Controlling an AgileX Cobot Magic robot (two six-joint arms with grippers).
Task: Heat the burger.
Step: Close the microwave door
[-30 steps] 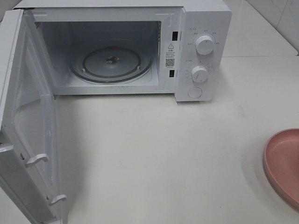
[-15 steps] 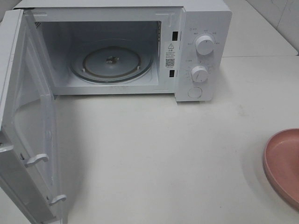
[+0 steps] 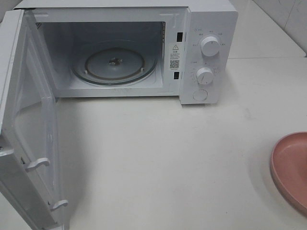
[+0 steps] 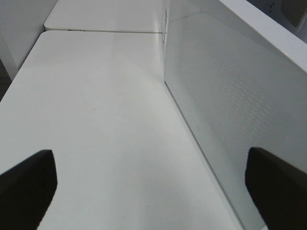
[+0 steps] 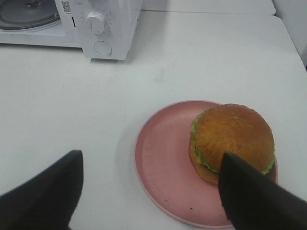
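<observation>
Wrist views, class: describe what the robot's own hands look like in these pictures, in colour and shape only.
Only fingertips show. The left hand has two dark, nearly black fingers with blunt, squared ends. The right hand has two black fingers that taper to wedge-like tips. Surfaces look matte and plain; no cables, markings or arm links show, and the high view shows neither arm.

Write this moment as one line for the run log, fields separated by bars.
microwave: door open, turntable bare | burger: on pink plate, not gripped | right gripper: open above plate | left gripper: open beside door

Left pincer (image 4: 153, 184) spread wide, gripping nothing; right pincer (image 5: 151, 191) likewise parted, its fingers (image 5: 254, 199) empty.
</observation>
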